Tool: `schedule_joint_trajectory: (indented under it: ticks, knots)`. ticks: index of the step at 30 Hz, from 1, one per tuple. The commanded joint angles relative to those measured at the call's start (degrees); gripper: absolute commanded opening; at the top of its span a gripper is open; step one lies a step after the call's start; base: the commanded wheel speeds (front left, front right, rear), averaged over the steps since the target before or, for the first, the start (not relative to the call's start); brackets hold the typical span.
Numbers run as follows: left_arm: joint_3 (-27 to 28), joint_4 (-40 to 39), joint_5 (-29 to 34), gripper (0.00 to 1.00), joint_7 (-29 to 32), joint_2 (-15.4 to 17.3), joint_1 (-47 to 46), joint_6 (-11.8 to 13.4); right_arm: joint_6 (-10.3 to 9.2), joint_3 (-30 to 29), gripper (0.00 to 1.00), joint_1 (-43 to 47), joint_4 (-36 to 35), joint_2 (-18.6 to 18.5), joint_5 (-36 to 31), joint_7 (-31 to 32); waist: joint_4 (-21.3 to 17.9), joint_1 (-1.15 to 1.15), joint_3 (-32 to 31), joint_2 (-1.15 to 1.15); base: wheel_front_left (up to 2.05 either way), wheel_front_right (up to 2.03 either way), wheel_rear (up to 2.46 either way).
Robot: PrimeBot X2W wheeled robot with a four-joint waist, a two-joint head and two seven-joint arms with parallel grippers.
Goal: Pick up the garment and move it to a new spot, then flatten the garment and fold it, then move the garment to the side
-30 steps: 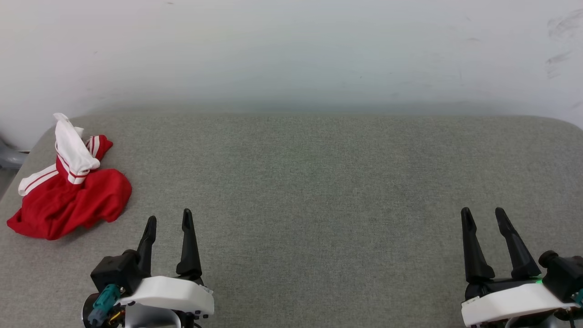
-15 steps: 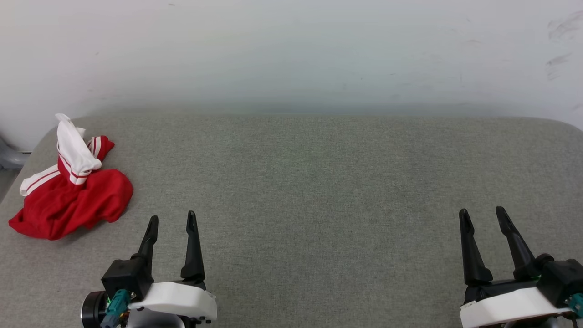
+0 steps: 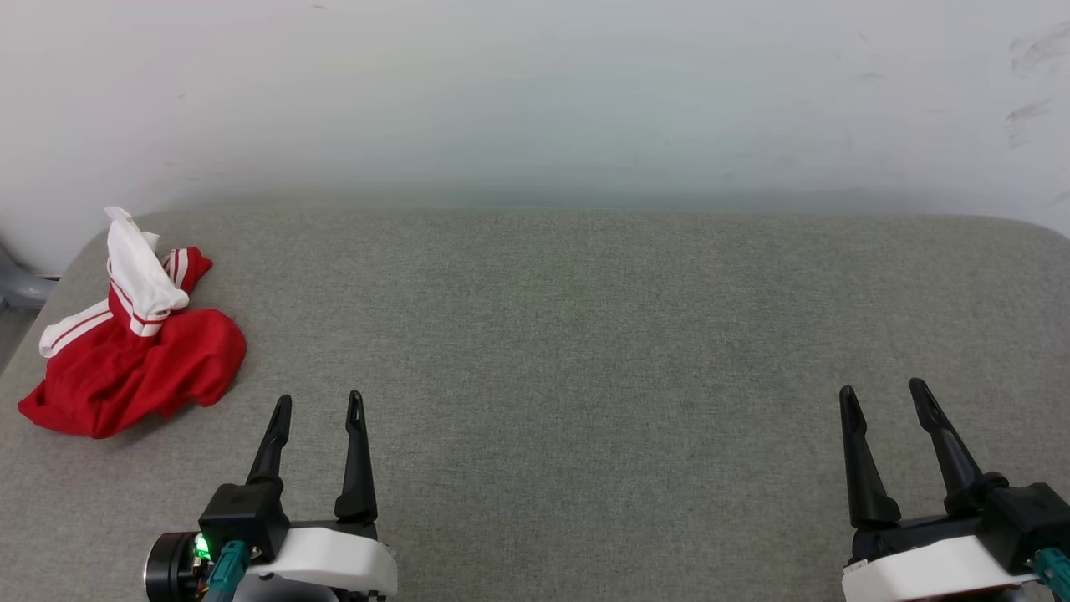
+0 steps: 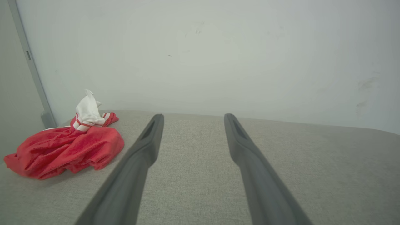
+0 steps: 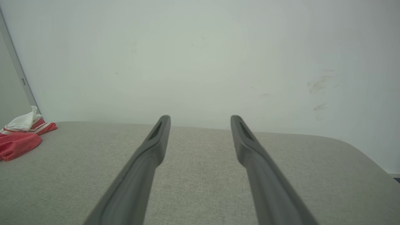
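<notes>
Two grippers sit low in your head view, each with its fingers spread and nothing between them. Compared with a second ago, your left gripper [image 3: 319, 398] has drawn back toward the bottom edge and its fingers stand closer to parallel. Your right gripper [image 3: 882, 387] has moved only a touch. The garment [image 3: 134, 368] lies crumpled at the far left end of the grey padded surface [image 3: 585, 334], red with a white, striped part standing up. It lies apart from your left gripper, beyond it and to its left. It shows slightly further right than before, but the whole picture has shifted with it. Your left wrist view adds a grey upright strip [image 4: 31, 68] against the wall [image 4: 218, 56] behind the garment. Your right wrist view shows scuff marks [image 5: 318, 84] on the wall and the surface's rounded right corner.
</notes>
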Motion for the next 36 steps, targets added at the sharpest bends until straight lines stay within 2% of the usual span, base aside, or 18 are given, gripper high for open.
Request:
schedule_joint_trajectory:
  ticks: [1, 9, 36]
  knots:
    - [-0.01, -0.09, 0.98, 1.00, -0.46, -0.07, 0.06, -0.20, -0.03, 0.09, 1.00, 0.30, -0.48, 0.12, -0.66, -0.39, 0.01, 0.00, -0.01, 0.00, 0.00, 0.00, 0.00]
    - [-0.06, 0.14, 2.87, 1.00, -1.26, -0.11, 0.57, -0.43, -0.03, 0.14, 1.00, 0.76, -0.10, 0.13, -1.00, -1.19, 0.07, 0.00, -0.12, 0.00, 0.00, 0.00, 0.00]
    - [-0.30, 1.63, 0.51, 1.00, -1.25, -0.12, 0.54, -0.62, -0.04, -0.36, 1.00, 1.02, 1.71, 0.13, 3.50, -1.11, 0.60, 0.00, 0.11, 0.00, 0.00, 0.00, 0.00]
